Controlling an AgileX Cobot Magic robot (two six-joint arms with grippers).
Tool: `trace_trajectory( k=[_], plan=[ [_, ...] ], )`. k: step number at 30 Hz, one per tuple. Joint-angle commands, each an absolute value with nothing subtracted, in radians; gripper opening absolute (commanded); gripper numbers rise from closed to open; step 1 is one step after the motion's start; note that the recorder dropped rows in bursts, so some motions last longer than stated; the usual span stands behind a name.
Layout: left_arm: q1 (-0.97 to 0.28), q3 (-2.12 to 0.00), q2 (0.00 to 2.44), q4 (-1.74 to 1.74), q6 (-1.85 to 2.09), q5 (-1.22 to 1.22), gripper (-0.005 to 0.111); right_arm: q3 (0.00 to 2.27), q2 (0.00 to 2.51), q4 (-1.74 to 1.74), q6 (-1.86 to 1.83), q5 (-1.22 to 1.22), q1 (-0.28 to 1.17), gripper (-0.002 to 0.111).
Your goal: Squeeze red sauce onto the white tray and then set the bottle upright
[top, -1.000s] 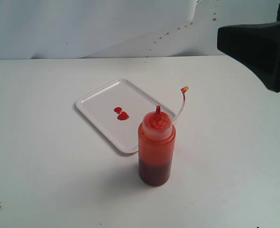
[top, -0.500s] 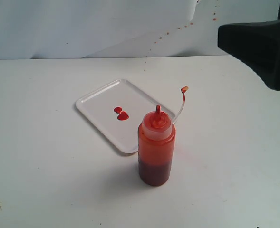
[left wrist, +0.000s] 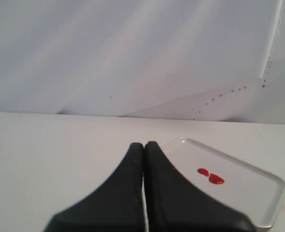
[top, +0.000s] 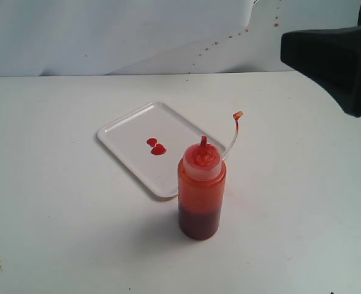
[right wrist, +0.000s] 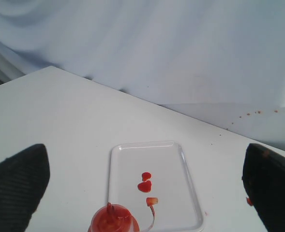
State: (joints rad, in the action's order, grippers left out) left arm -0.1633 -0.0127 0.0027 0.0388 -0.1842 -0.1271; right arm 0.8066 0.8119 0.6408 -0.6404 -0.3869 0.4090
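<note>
Right pincer hangs high at the far right of the scene with its two black fingers spread wide, holding nothing. Left pincer has its fingers pressed flat together, also empty, low over the white table on the left.

Near the middle of the table the bottle stands upright on its base, free of both pincers. It sits at the near right corner of the white tray; whether its base touches the rim is hard to tell from here. Two small blobs of red sauce lie side by side on the tray, so both parts of the task look done.

The bottle's pointed nozzle is uncapped, and its thin cap strap arcs up and to the right. Dark sauce fills roughly the lower third, so the bottle is probably light and steady, with its weight low. Its walls look like soft, smooth plastic that gives under pressure. The best hold is likely around the middle of the body, gently, since a hard pinch could push sauce out of the open nozzle.
</note>
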Motion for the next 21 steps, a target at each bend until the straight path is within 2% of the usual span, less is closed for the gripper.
trace_trajectory(
  k=[1, 8, 21],
  plan=[
    [-0.162, 0.0, 0.0, 0.024, -0.175, -0.154, 0.0, 0.811, 0.808, 0.643, -0.641, -0.376, 0.409, 0.105],
    [-0.162, 0.0, 0.0, 0.03, -0.138, -0.281, 0.0, 0.811, 0.808, 0.643, -0.641, -0.376, 0.409, 0.105],
    [-0.162, 0.0, 0.0, 0.037, -0.118, -0.285, 0.0, 0.811, 0.808, 0.643, -0.641, -0.376, 0.409, 0.105]
  ],
)
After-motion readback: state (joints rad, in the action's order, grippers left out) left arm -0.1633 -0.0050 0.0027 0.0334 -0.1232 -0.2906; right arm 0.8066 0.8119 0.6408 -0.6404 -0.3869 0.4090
